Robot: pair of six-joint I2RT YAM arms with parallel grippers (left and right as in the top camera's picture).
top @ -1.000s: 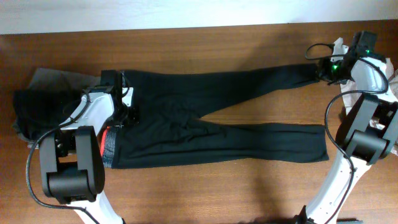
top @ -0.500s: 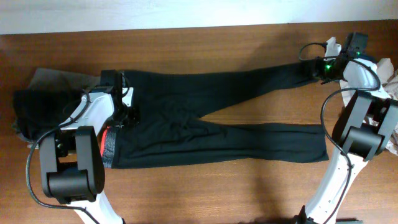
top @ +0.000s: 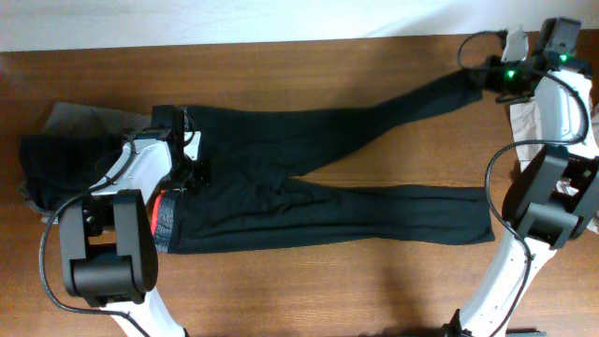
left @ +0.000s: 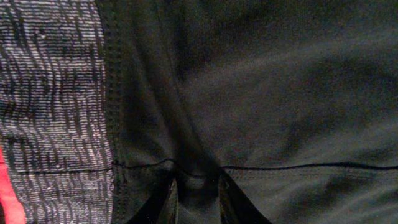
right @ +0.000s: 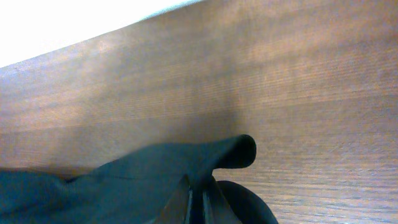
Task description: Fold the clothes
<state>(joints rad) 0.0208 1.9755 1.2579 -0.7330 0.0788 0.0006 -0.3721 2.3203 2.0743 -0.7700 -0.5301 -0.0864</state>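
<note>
The black leggings lie spread across the wooden table, grey waistband with red-orange lining at the left, legs running right. My left gripper is part open around a pinch of black fabric next to the waistband; the left wrist view shows the fabric bunched between the fingers beside the grey band. My right gripper is shut on the far leg's ankle end and holds it lifted off the table at the far right. The near leg lies flat.
A beige-grey garment and a black garment lie piled at the left table edge behind the left arm. Pale cloth sits at the right edge. A white wall strip runs along the table's far edge.
My right gripper has moved up and away toward the table's far edge, pulling the far leg's ankle end with it and stretching that leg. The left arm has not moved.
</note>
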